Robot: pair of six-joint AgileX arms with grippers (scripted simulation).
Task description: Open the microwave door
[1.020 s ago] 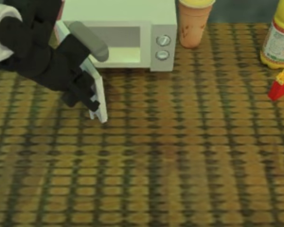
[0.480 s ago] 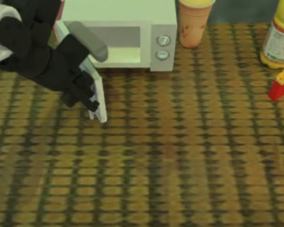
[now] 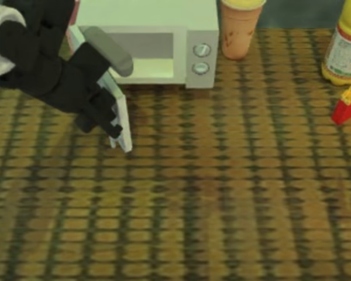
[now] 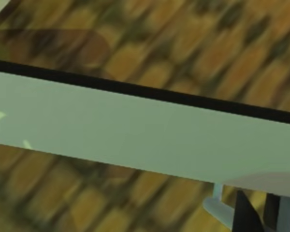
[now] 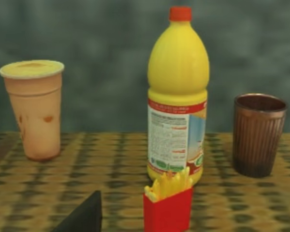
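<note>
Comparing with a second ago, you see nothing moved: left gripper clamps the door, swung partway from the microwave at upper left; opening looks unfinished.

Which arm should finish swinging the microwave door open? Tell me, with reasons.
Left. The left gripper is already at the free edge of the microwave door, which stands swung out from the microwave. The right arm isn't in the top view; its camera faces the yellow bottle.

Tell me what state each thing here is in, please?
Pale grey-white microwave door: swung partly open, cavity showing.
Boxy mint-white microwave: upright at the table's far edge.
Left tool: at the door's free edge.
Yellow bottle with red cap: upright, capped.
Peach-coloured cup: upright, lidded.
Brown ribbed cup: upright, open-topped.
</note>
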